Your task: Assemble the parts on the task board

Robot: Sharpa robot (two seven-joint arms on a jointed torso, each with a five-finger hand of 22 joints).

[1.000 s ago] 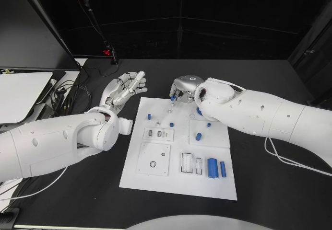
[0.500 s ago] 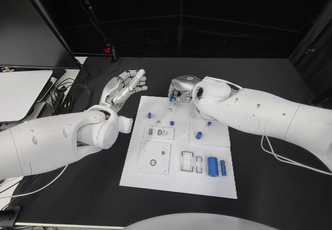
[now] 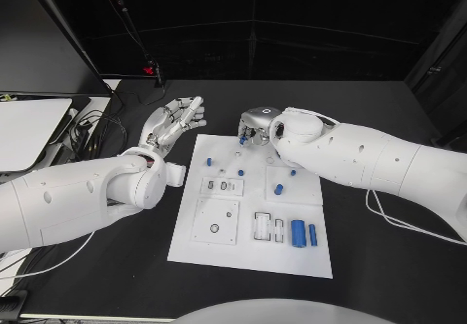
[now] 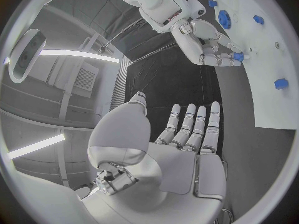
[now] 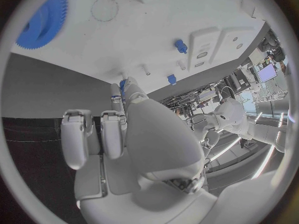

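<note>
Black tabletop carrying the flat white task board (image 3: 251, 253).
Right robot hand (image 3: 255, 126) is pinching a small blue peg (image 4: 238, 56); left robot hand (image 3: 173, 120) is hovering spread.

Head view: illumination is even and comes from overhead; the white task board (image 3: 255, 202) and both white arms render bright against the black table (image 3: 389, 256), with the arm surfaces close to overexposure; the background beyond the table is dim and shows little detail; shadows under the arms are soft; focus is sharp across the board. Wrist views: each picture is a fisheye circle in a dark frame; straight edges bend strongly toward the rim; rim detail is soft and smeared; bright ceiling light strips (image 4: 74, 55) produce glare in the left wrist view; the near palm surfaces look slightly out of focus.
</note>
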